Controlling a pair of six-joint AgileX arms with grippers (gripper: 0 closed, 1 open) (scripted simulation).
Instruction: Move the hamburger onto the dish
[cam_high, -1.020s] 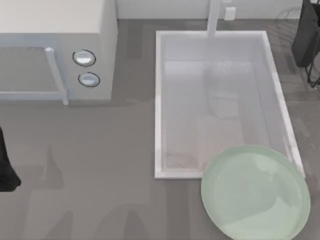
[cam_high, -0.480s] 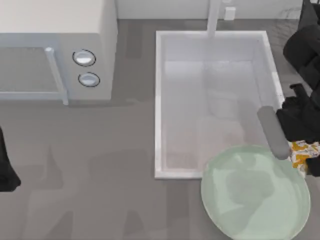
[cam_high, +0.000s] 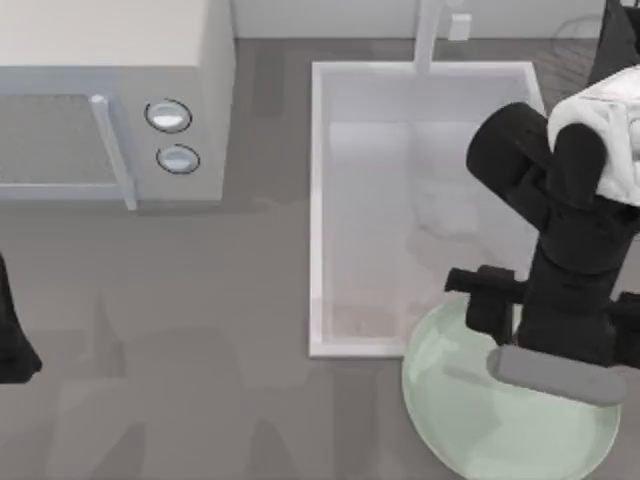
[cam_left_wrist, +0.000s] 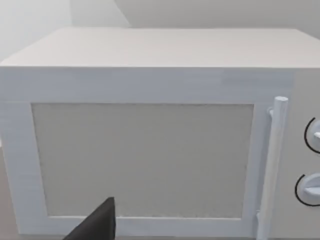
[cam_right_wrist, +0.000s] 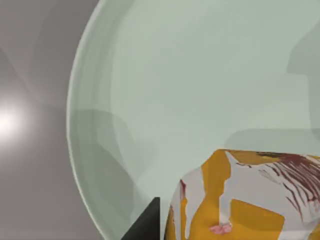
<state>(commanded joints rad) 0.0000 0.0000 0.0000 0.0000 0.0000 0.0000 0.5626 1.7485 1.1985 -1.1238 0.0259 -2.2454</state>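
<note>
Since half a second ago my right arm has swung in from the table's right edge, and it now stands over the right part of the sink basin (cam_high: 420, 190) and the dish (cam_high: 470, 420), where before only its wrist and a bit of the hamburger showed at the dish's right rim; a second ago the arm was barely in the top view at all. My right gripper (cam_high: 555, 372) now hangs above the upper middle of the dish, and from above its body covers what it carries. In the right wrist view the hamburger (cam_right_wrist: 240, 200) sits close under the camera, orange-yellow with whitish and dark red streaks, with the dish's pale green floor (cam_right_wrist: 200, 75) behind it and the dish's rim curving past on the grey table (cam_right_wrist: 30, 100). One dark fingertip (cam_right_wrist: 147, 222) shows just beside the hamburger; I cannot tell from these views whether my fingers are pressed on it, or whether it touches the dish. My left arm has not moved, parked at the table's left edge, its gripper (cam_left_wrist: 97, 225) facing the microwave (cam_left_wrist: 150, 135).
</note>
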